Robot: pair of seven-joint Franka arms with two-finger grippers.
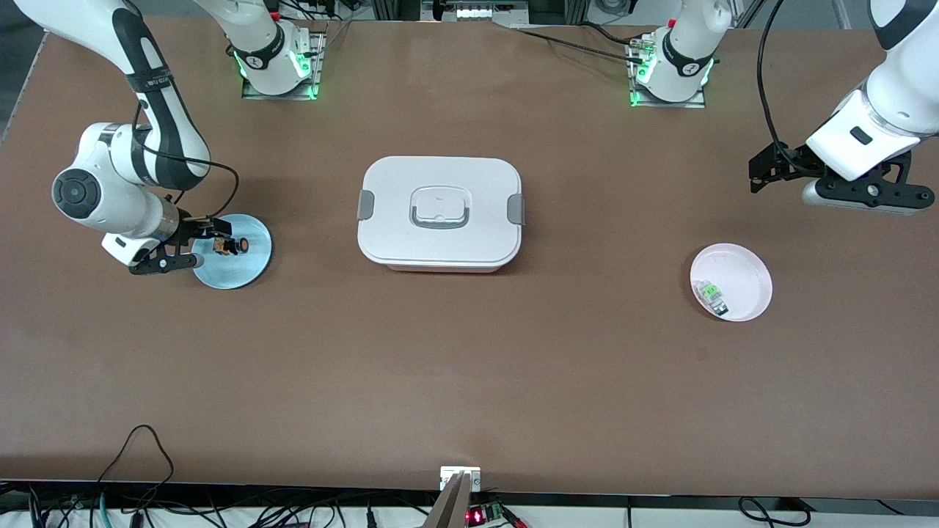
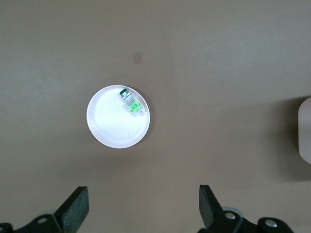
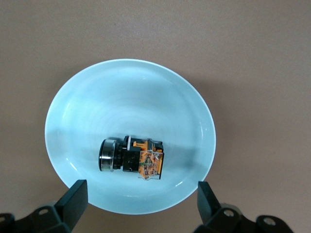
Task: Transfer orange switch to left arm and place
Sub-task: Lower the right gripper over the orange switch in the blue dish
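Observation:
The orange switch (image 1: 231,245) lies on its side on a pale blue plate (image 1: 235,270) at the right arm's end of the table. In the right wrist view the switch (image 3: 131,160) sits just ahead of the fingers, on the blue plate (image 3: 131,92). My right gripper (image 1: 167,260) hovers open over the plate's edge, and that view shows nothing between the fingertips of the right gripper (image 3: 141,194). The white box (image 1: 440,213) stands mid-table between the arms. My left gripper (image 1: 873,194) hangs open and empty above the table at the left arm's end, and its own view shows a pink plate with a green-and-clear component and a corner of the box.
A pink plate (image 1: 741,275) holding a green-and-clear component (image 1: 711,295) sits nearer the front camera than the left gripper; the left wrist view shows this pink plate (image 2: 114,128), the component (image 2: 131,102) and a corner of the box (image 2: 306,131). Cables run along the table's front edge.

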